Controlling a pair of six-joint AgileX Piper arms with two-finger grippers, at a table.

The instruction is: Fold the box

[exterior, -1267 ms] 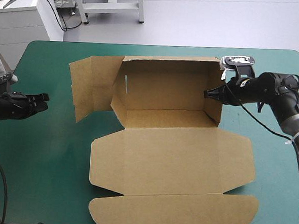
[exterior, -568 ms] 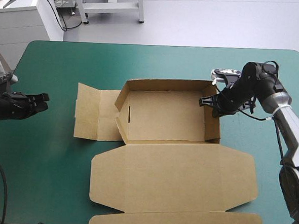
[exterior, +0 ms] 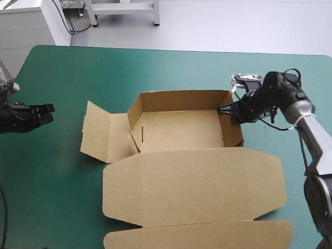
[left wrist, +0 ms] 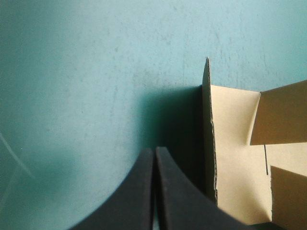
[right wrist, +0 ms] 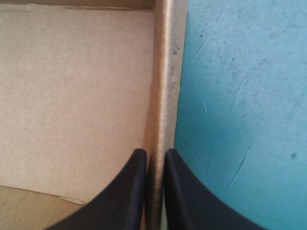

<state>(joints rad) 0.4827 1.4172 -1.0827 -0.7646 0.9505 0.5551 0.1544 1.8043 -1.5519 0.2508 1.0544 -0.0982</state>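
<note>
The brown box [exterior: 180, 128] stands mid-table as an open tray with its far and side walls raised. Its lid [exterior: 196, 185] lies flat toward the near edge, and a left side flap [exterior: 100, 133] is spread on the cover. My right gripper [exterior: 233, 110] is at the tray's right wall, one finger on each side of it. In the right wrist view this gripper [right wrist: 154, 152] is slightly open around the wall [right wrist: 165, 72]. My left gripper [exterior: 45, 112] hovers near the table's left edge, apart from the box. In the left wrist view it [left wrist: 154, 152] is shut and holds nothing, with the flap [left wrist: 230, 143] ahead.
The lid's front flap [exterior: 198, 239] reaches close to the table's near edge. Teal-green cover [exterior: 158, 67] lies between the box and the far edge, and more [exterior: 50, 168] lies between my left gripper and the lid.
The tray, tipped up earlier, has come down flat onto the table and its left flap has dropped onto the cover. My right gripper moved with the right wall. The left arm stayed still.
</note>
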